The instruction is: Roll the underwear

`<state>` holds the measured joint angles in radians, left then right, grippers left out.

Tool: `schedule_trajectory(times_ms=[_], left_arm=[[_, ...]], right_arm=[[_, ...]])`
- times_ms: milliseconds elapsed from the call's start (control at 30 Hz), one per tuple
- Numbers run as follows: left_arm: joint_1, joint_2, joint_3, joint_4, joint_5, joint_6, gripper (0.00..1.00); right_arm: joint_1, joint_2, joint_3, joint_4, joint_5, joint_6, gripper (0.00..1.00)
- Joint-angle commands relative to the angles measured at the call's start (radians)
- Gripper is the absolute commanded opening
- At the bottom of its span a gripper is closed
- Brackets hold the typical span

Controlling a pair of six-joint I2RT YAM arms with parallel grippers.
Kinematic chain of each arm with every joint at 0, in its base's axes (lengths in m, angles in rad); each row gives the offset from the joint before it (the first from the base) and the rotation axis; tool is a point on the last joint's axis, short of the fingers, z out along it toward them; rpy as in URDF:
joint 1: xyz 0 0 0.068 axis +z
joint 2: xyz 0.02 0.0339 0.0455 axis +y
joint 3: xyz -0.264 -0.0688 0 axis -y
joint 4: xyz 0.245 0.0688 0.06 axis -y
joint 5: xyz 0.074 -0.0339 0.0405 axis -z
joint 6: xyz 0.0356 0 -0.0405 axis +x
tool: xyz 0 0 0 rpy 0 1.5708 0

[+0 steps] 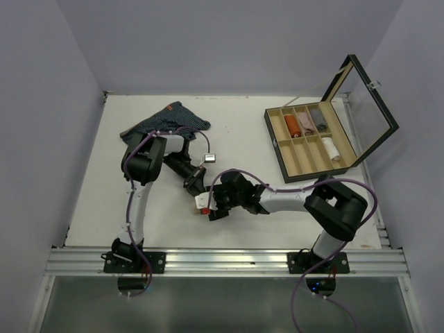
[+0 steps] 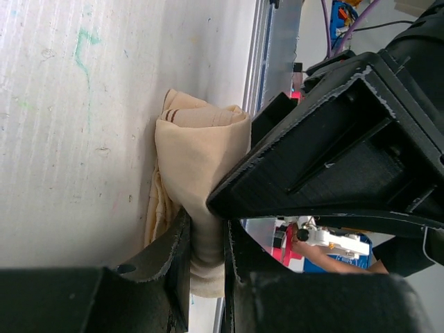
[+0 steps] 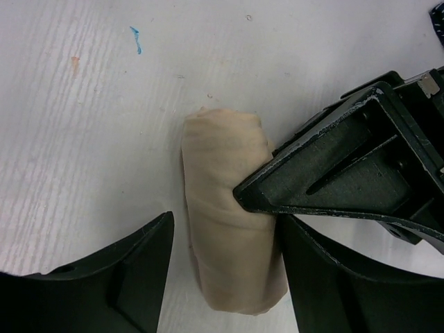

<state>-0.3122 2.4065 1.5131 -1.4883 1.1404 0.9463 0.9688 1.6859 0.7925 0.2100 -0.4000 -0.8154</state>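
Note:
A beige underwear lies rolled into a short tube on the white table. My left gripper is shut on it, pinching a fold of the cloth between its fingers. My right gripper stands open astride the roll's near end: its right finger touches the cloth and its left finger stands apart from it. In the top view the two grippers meet at mid-table, left and right, and hide the roll. A navy striped underwear lies crumpled at the back left.
A compartmented wooden box with its glass lid raised stands at the back right and holds several rolled cloths. A small grey square camera is fixed to the left arm. Purple cables loop over both arms.

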Motion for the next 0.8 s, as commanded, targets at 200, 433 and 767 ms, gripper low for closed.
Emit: schedule_trajectory(times_ms=[200,433,767], left_arm=[[0.001,0.095,-0.083,0.172,-0.110,0.088,0.10],[0.001,0.102,-0.062,0.172,-0.097,0.072,0.13],[0.013,0.013,-0.070,0.295,-0.097,-0.041,0.30]], right_arm=[[0.004,0.029,-0.072,0.089,0.092,-0.008,0.65],[0.007,0.046,-0.050,0.031,0.003,-0.027,0.57],[0.007,0.147,0.108,-0.355,-0.171,-0.080,0.21]])
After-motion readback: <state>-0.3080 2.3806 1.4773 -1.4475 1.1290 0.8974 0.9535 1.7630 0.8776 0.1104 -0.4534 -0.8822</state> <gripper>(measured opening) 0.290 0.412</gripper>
